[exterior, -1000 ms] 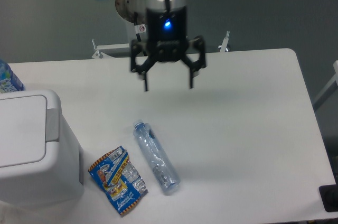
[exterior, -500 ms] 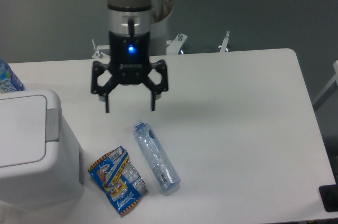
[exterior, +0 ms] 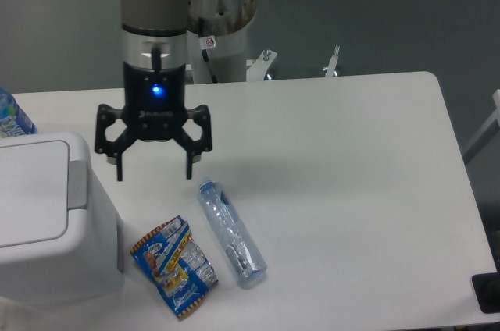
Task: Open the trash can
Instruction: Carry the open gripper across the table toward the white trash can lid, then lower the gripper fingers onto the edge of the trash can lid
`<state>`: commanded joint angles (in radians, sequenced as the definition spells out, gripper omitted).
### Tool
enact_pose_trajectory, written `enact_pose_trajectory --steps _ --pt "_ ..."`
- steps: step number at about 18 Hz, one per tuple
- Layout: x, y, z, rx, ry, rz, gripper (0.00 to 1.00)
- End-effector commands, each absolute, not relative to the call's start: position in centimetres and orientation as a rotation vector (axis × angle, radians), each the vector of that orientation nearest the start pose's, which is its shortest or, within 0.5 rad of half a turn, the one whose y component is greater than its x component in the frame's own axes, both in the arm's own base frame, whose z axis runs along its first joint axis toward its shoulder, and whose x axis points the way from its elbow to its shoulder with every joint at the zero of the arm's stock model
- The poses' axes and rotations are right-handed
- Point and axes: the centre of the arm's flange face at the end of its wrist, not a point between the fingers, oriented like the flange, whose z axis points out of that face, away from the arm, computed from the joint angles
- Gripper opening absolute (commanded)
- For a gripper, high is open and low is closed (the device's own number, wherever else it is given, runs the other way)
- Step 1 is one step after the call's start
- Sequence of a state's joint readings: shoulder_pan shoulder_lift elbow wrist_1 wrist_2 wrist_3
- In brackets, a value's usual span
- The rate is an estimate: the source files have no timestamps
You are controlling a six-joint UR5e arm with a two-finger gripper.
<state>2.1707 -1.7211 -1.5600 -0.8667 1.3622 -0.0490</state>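
At the near edge of the white table (exterior: 359, 190), a blue snack packet (exterior: 174, 266) is seen lying flat, with a clear plastic bottle (exterior: 231, 231) on its side just beside it to the right. The bin (exterior: 47, 222) is found at the near left corner, cut off by the picture's edge; its flat white lid (exterior: 30, 190) is down and a grey tab (exterior: 77, 184) is set along the lid's right side. Above the table, just right of the bin and beyond the bottle, the gripper (exterior: 153, 172) is held pointing down, its 2 fingers (exterior: 190, 161) spread wide with nothing between them; a blue light is lit on its body. At the far left edge, part of a labelled bottle (exterior: 12, 116) is visible behind the bin. Beyond the table, a grey floor (exterior: 375, 11) is seen, with white metal brackets (exterior: 266, 59) at the arm's base.
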Motion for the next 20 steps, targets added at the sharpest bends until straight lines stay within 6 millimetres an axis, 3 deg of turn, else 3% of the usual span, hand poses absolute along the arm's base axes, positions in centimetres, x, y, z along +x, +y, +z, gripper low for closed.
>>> enact_pose_trajectory --steps 8,20 --pt "-18.7 58.8 48.5 -2.468 -0.706 -0.08 1.0" --pt "-18.5 59.0 48.0 -2.478 -0.705 -0.084 1.0"
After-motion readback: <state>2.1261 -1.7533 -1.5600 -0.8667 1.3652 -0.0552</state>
